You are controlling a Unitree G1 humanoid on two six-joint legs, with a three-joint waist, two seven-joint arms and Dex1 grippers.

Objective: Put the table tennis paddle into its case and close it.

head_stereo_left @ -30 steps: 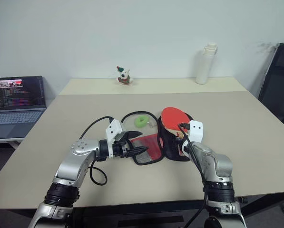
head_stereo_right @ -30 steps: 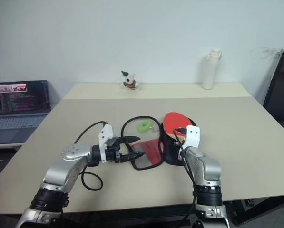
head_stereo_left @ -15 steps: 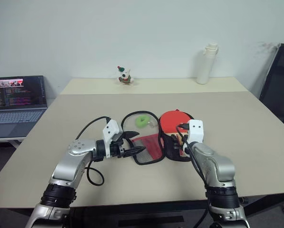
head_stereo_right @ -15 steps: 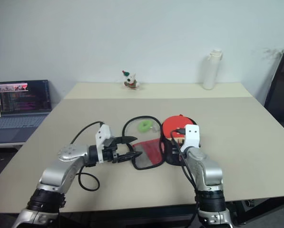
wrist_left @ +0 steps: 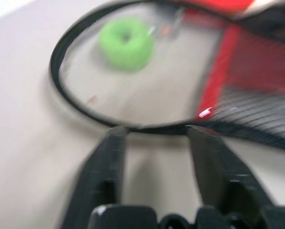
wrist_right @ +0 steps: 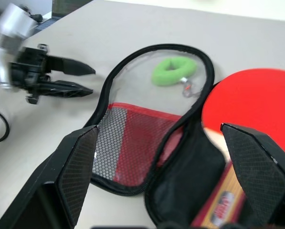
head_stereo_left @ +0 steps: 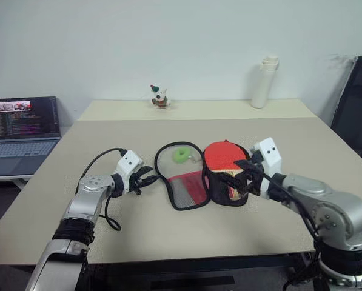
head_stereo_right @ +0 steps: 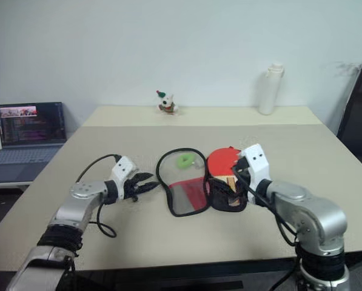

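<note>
Here the soft red zip case (head_stereo_left: 190, 182) lies unzipped near the middle of the beige table (head_stereo_left: 326, 163), toward its front edge, the flat red-faced table tennis paddle (head_stereo_left: 222, 156) resting in its black half. The right gripper (head_stereo_left: 248, 176) hovers well above that half, fingers spread wide, holding nothing. The left gripper (head_stereo_left: 145, 178) sits just beside the case's clear flap, fingers (wrist_left: 106, 162) apart, their tips at its black rim.

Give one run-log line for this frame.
paddle: lying in open case | left pincer: open, beside flap | right pincer: open, above case | zip: unclosed
</note>
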